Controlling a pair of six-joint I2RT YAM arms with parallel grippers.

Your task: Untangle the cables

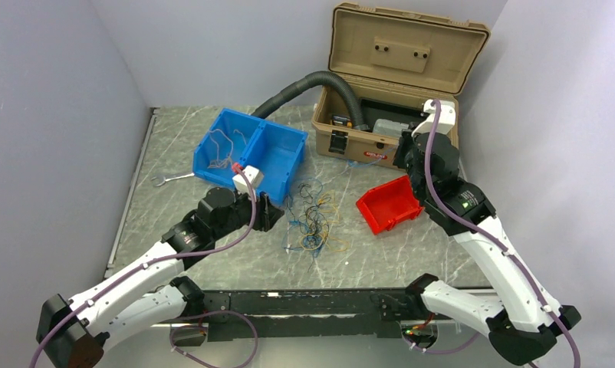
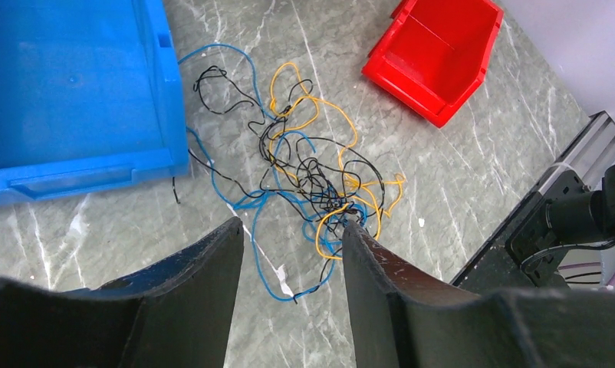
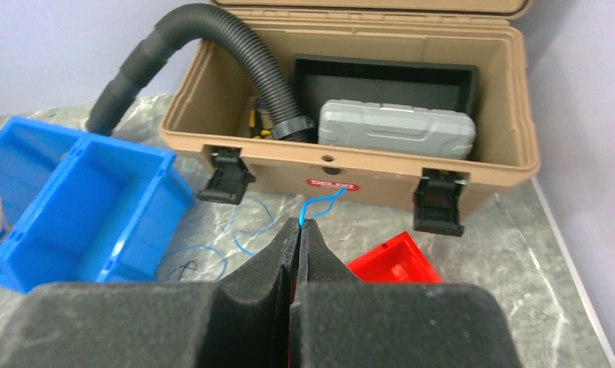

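The cables (image 1: pixel 314 222) lie as a tangle of thin yellow, blue and black wires on the marble table, between the blue bin and the red bin. In the left wrist view the tangle (image 2: pixel 312 180) sits just ahead of my left gripper (image 2: pixel 293 226). That gripper is open with nothing between its fingers, and a blue loop lies on the table under the gap. My right gripper (image 3: pixel 299 224) is shut on a thin blue cable (image 3: pixel 320 203) that sticks out of its tips. It hangs over the red bin (image 3: pixel 393 264), facing the toolbox. From above, the right gripper (image 1: pixel 402 157) is near the toolbox front.
A blue two-compartment bin (image 1: pixel 251 153) holds whitish wires in its left half. An open tan toolbox (image 1: pixel 385 123) with a black corrugated hose (image 1: pixel 304 84) stands at the back. A wrench (image 1: pixel 170 179) lies left of the blue bin. Loose blue wires (image 3: pixel 243 230) lie before the toolbox.
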